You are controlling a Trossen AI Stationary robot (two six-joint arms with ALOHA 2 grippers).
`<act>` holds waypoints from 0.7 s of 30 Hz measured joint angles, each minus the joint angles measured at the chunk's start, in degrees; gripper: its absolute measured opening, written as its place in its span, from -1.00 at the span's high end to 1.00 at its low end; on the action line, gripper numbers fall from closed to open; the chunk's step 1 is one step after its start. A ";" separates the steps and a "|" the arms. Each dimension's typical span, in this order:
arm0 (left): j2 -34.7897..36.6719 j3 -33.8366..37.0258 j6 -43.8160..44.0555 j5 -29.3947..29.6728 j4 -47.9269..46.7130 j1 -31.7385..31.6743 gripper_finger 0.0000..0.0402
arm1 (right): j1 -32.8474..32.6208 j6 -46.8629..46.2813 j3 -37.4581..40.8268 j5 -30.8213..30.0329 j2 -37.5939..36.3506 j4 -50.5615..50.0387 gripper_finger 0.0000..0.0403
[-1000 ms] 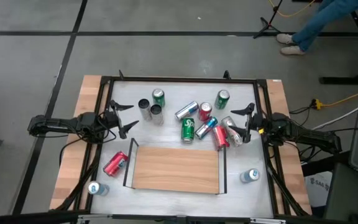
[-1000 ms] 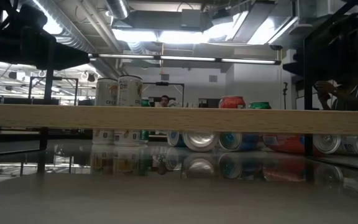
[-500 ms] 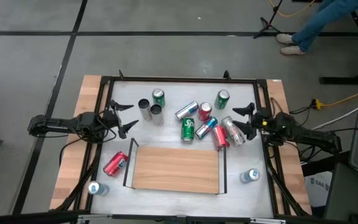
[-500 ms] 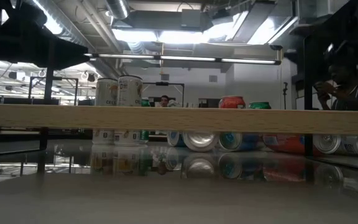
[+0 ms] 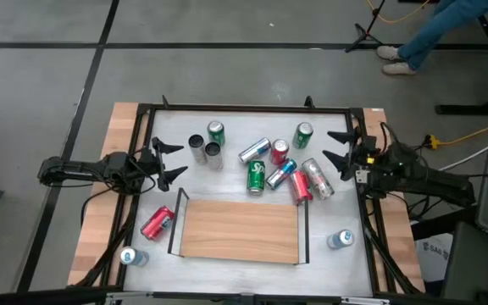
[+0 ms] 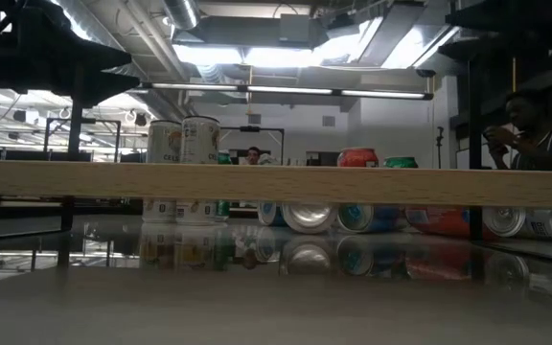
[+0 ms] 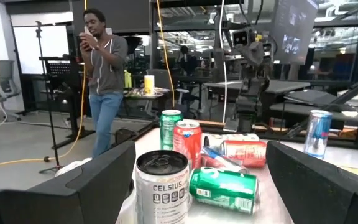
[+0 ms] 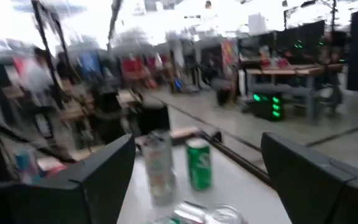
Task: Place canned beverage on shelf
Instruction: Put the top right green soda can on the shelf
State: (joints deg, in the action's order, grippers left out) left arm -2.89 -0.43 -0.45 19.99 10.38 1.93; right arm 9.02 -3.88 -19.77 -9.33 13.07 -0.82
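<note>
We count 13 cans on the table [image 5: 227, 123]: 10 clustered behind the shelf [image 5: 239, 230], 1 red can [image 5: 157, 223] lying just left of it, and 2 silver cans [image 5: 128, 256] at the front corners. The shelf holds 0 cans. The left gripper [image 5: 166, 161] and right gripper [image 5: 339, 149] each hover with fingers spread, grasping nothing.

the white bench [image 5: 244, 263] carries the bare wooden shelf [image 5: 239, 230] and scattered cans [image 5: 271, 165], some upright, some lying.
</note>
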 joint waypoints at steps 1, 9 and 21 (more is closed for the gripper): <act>0.00 -0.01 0.00 0.01 -0.01 0.00 -0.76 | 0.00 1.37 -1.99 -0.88 2.17 -2.23 -0.69; 0.01 0.00 -0.04 0.04 -0.01 0.00 -0.76 | 0.27 7.90 -19.54 -14.34 22.89 -21.58 -0.69; 0.01 -0.02 -0.02 0.11 -0.10 0.00 -0.76 | 17.33 17.34 -39.01 -2.53 51.06 -40.09 -0.69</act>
State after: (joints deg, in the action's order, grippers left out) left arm -2.88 -0.44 -0.47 20.10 10.28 1.93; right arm 26.35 13.46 -58.78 -11.87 64.13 -40.91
